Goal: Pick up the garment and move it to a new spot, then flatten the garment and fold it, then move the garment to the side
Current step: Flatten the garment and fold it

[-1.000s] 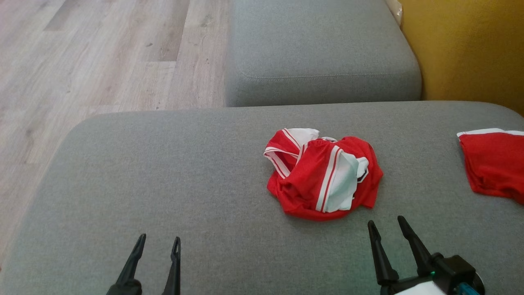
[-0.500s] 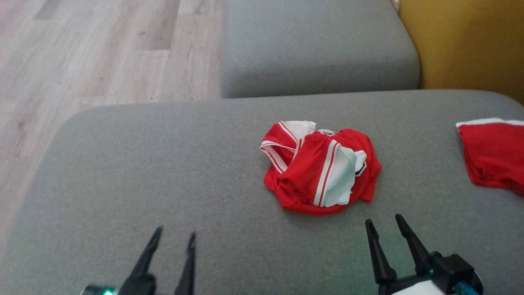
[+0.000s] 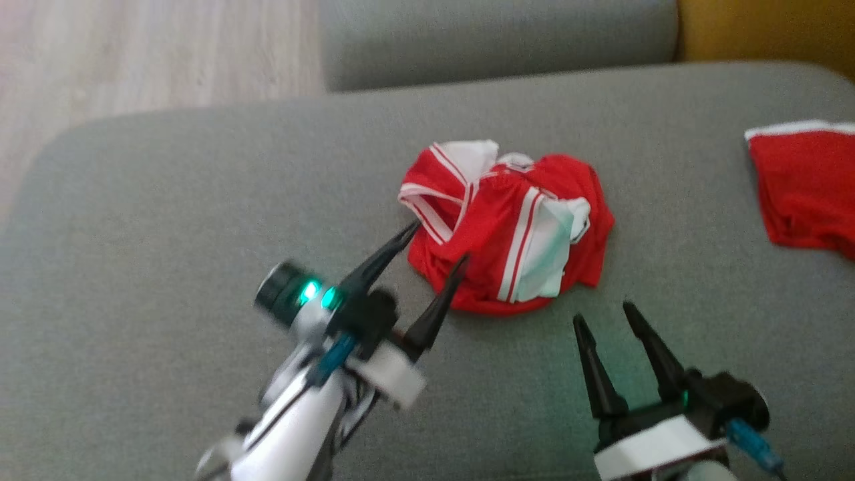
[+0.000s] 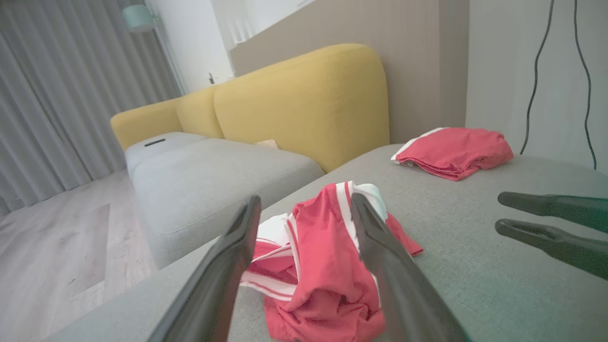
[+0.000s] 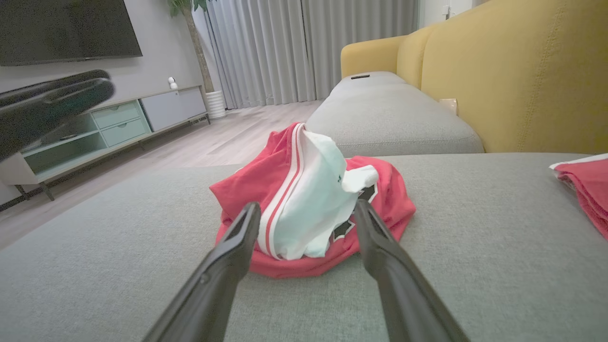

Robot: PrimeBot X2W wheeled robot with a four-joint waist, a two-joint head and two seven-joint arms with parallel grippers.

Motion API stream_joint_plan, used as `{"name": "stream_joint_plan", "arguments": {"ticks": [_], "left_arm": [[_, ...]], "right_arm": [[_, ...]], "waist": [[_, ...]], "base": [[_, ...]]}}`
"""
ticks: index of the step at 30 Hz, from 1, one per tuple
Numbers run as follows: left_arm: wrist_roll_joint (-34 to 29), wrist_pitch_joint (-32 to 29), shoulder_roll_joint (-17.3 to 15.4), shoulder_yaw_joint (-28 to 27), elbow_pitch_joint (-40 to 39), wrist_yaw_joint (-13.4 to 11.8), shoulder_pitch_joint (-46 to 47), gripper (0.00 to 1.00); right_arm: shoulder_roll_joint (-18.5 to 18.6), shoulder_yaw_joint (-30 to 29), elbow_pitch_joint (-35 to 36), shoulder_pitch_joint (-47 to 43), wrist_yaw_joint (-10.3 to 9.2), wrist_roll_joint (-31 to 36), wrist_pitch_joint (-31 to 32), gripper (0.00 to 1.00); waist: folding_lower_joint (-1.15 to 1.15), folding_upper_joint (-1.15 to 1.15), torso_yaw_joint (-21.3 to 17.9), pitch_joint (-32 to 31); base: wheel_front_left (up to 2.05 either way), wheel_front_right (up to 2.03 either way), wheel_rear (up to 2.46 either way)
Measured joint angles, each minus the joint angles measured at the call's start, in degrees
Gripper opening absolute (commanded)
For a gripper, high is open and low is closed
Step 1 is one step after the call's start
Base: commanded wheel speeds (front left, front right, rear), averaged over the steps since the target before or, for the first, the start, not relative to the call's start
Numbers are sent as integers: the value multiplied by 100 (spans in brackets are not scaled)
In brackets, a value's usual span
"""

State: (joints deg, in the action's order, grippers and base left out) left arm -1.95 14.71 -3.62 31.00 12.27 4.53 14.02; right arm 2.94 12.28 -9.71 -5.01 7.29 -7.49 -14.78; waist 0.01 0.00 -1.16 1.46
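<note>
— Garment point(image 3: 507, 234): where does it lie?
— Crumpled in a red-and-white heap on the grey seat cushion point(image 3: 167, 267), right of the middle in the head view. A white panel edged with red stripes is turned upward.
— Grippers?
— Left gripper point(image 3: 441, 242) is angled toward the heap's left edge, its two dark fingers spread wide with nothing between them. The tips sit at the fabric's border, and I cannot tell whether they touch it. Right gripper point(image 3: 601, 312) hovers over the cushion just short of the heap's near side, fingers likewise wide apart and empty.
— Anything in the way?
— Bare grey upholstery lies between the right gripper and the heap. In the right wrist view the left gripper's fingers show blurred at the upper left, off to the side of the cloth.
— What else is around?
— A second red garment point(image 3: 801, 187) with a white band lies flatter on the same cushion, well apart to the right. Beyond the cushion is another grey seat point(image 3: 494, 33). Farther along, a small dark flat thing point(image 5: 360, 76) lies on the upholstery. A yellow backrest point(image 5: 513, 71) runs along the right. Wooden floor point(image 3: 133, 53) is on the left. Across it stand a low cabinet point(image 5: 118, 118), a dark screen point(image 5: 66, 28) above it, and grey curtains point(image 5: 294, 47).
</note>
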Motion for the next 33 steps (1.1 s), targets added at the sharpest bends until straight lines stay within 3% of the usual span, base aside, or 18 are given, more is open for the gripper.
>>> {"name": "stream_joint_plan", "arguments": {"ticks": [6, 15, 19, 30, 31, 32, 33], "left_arm": [[241, 0, 56, 654, 972, 154, 1436, 100], [612, 1, 85, 1607, 1807, 43, 2729, 100], [638, 1, 92, 1806, 2067, -58, 3101, 100], [916, 1, 94, 2236, 2942, 2, 3414, 100], [938, 1, 96, 2261, 2978, 2, 3448, 89], [966, 1, 94, 2272, 2993, 2, 3473, 31], [976, 1, 93, 2301, 2995, 3, 3500, 0]], "right_arm": [[63, 105, 38, 558, 0, 52, 0, 100], [63, 176, 124, 883, 0, 53, 0, 100], [63, 199, 131, 1020, 0, 53, 0, 100], [58, 133, 164, 1140, 0, 99, 0, 100], [57, 137, 164, 1140, 0, 98, 0, 100], [55, 143, 164, 1140, 0, 98, 0, 100], [54, 149, 167, 1140, 0, 92, 0, 100]], "waist": [[1, 0, -166, 600], [1, 0, -457, 1298], [1, 0, -568, 1458], [-1, 0, -739, 1476], [-1, 0, -748, 1471], [-1, 0, -757, 1464], [-1, 0, -767, 1459]], "base": [[0, 0, 0], [0, 0, 0], [0, 0, 0], [0, 0, 0], [0, 0, 0], [0, 0, 0], [0, 0, 0]]}}
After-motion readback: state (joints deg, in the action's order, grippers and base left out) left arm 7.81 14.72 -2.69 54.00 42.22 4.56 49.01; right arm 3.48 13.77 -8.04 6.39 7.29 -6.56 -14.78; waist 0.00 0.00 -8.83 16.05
